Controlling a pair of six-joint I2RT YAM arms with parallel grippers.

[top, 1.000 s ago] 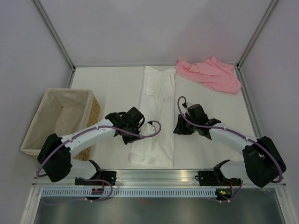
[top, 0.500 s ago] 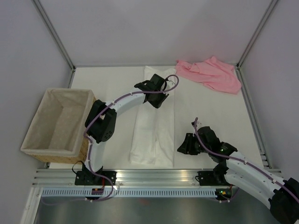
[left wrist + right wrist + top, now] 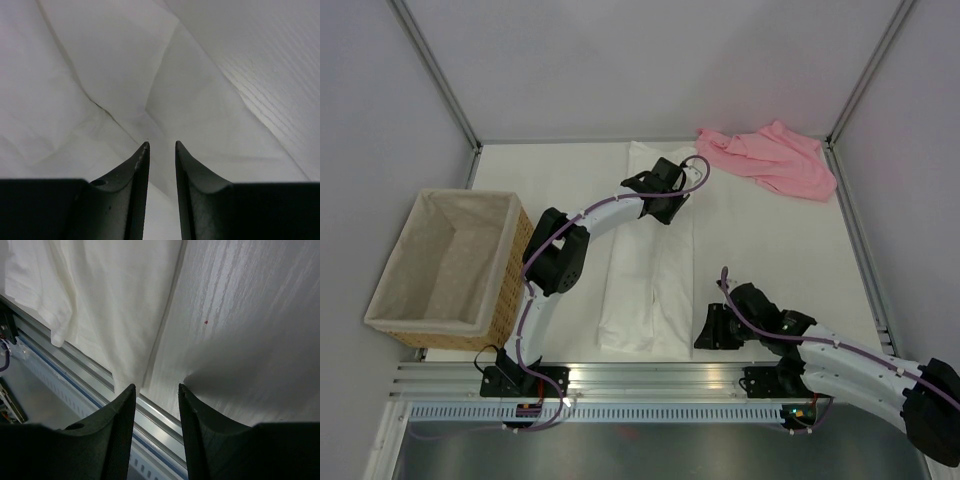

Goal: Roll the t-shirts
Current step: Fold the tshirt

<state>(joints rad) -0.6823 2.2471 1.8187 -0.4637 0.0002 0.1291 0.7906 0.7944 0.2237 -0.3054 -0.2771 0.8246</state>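
The white t-shirt [image 3: 655,250] lies folded into a long narrow strip down the middle of the table, from the back edge to the front rail. It fills the left wrist view [image 3: 100,75] and the upper left of the right wrist view [image 3: 110,295]. The pink t-shirt [image 3: 770,158] lies crumpled at the back right. My left gripper [image 3: 667,207] [image 3: 161,145] is over the strip's far part, jaws a little apart, holding nothing. My right gripper [image 3: 705,328] [image 3: 156,386] is open and empty just right of the strip's near right corner, above the front rail.
A wicker basket with a cloth liner [image 3: 450,262] stands at the table's left edge. A metal rail [image 3: 660,375] runs along the front edge, also in the right wrist view [image 3: 75,375]. Frame posts and grey walls enclose the table.
My left gripper swung from the strip's near part to its far part. My right gripper drew back from mid-table to the strip's near right corner.
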